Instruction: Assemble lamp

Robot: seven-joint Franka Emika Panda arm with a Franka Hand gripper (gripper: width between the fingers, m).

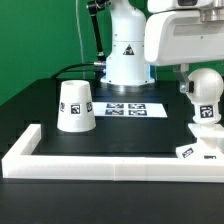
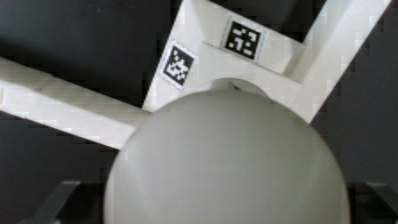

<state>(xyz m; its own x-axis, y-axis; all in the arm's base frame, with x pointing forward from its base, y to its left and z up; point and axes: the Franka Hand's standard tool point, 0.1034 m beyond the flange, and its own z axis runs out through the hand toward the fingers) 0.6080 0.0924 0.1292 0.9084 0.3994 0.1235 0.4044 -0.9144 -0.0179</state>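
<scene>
The white bulb [image 1: 205, 88] has a round head and a tagged stem. It stands upright over the flat angular base [image 1: 199, 147] at the exterior view's right. I cannot tell whether the stem is seated in the base. My gripper [image 1: 203, 88] comes down from above and is shut on the bulb's head. In the wrist view the bulb [image 2: 222, 150] fills the space between my dark fingers [image 2: 64, 204], with the tagged base [image 2: 210, 52] behind it. The white cone shade [image 1: 76, 105] stands apart at the exterior view's left, wide end down.
A long white rail-like border [image 1: 100, 162] runs along the table's front and up the exterior view's left side. The marker board [image 1: 133, 108] lies in front of the arm's white pedestal [image 1: 128, 60]. The table top is black.
</scene>
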